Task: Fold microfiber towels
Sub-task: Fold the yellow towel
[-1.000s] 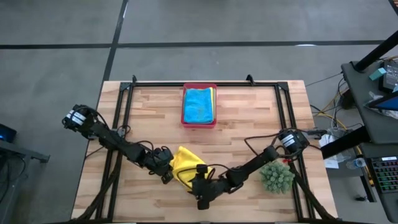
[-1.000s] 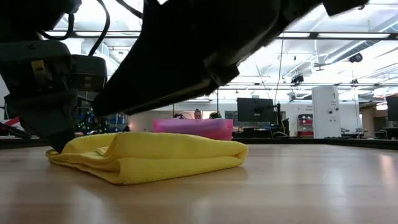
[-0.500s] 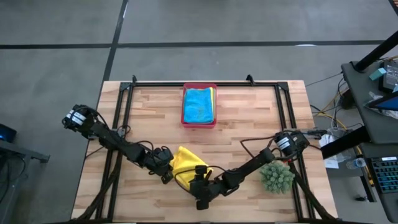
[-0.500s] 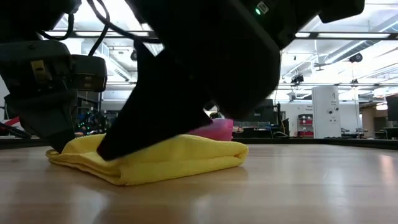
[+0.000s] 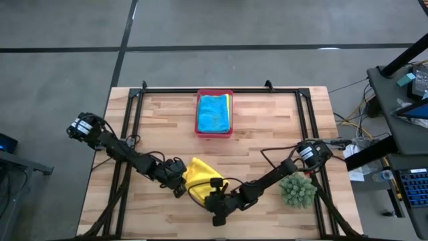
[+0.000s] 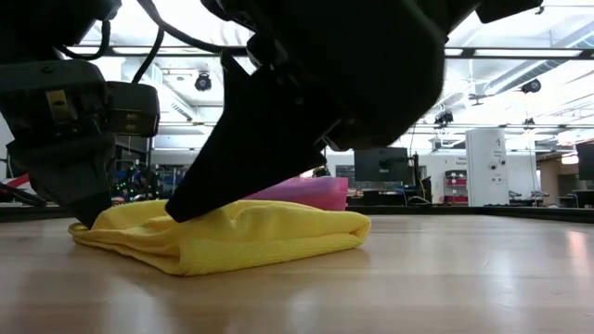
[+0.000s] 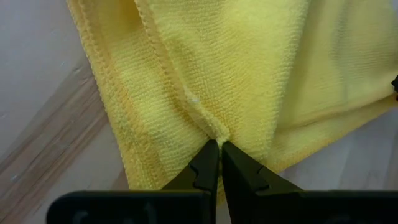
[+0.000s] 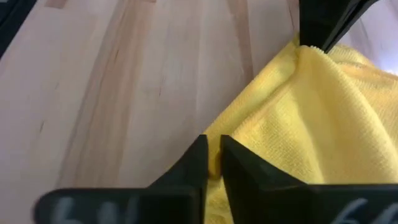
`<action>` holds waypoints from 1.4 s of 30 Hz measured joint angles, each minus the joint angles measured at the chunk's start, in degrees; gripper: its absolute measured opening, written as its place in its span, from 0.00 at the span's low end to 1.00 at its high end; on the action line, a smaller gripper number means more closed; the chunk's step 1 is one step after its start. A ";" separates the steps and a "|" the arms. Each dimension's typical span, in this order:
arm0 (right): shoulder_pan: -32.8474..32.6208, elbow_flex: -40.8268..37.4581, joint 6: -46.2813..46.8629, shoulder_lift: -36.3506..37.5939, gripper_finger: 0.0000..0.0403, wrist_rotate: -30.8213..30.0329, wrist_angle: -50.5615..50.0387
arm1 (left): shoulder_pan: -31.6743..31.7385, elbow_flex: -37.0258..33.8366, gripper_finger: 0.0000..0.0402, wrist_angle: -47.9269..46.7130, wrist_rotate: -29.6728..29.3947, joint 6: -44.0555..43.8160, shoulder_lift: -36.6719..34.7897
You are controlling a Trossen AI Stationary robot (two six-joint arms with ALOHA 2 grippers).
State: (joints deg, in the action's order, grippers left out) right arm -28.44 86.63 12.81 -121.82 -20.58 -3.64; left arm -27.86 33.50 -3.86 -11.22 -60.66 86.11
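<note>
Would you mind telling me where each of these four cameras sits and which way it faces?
High: overhead, straight down; both arms, yellow towel, pink tray.
Low: tabletop level, facing the room; arms loom over the towel.
Left wrist: past left gripper, fingers pinching towel.
Right wrist: past right gripper, fingers pinching towel edge.
All four share the yellow towel.

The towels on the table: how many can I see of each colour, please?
Yellow: 2 (one pinched by both grippers, one edge showing in the pink tray)
Turquoise blue: 1, on top in the tray
Total: 3 visible; any others underneath are hidden.
</note>
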 joint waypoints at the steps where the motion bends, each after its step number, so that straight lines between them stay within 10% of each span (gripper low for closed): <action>1: -0.05 0.00 -0.39 0.10 0.06 0.00 -0.30 | 0.00 0.00 0.00 0.00 0.00 0.00 0.00; 42: -1.30 -0.02 -0.83 0.90 0.02 4.53 -3.64 | -0.03 -0.15 0.00 -4.79 4.64 1.27 -5.92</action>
State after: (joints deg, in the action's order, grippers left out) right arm -29.74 86.61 11.98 -120.92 -16.05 -7.29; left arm -27.89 33.34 -8.64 -6.59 -59.39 80.18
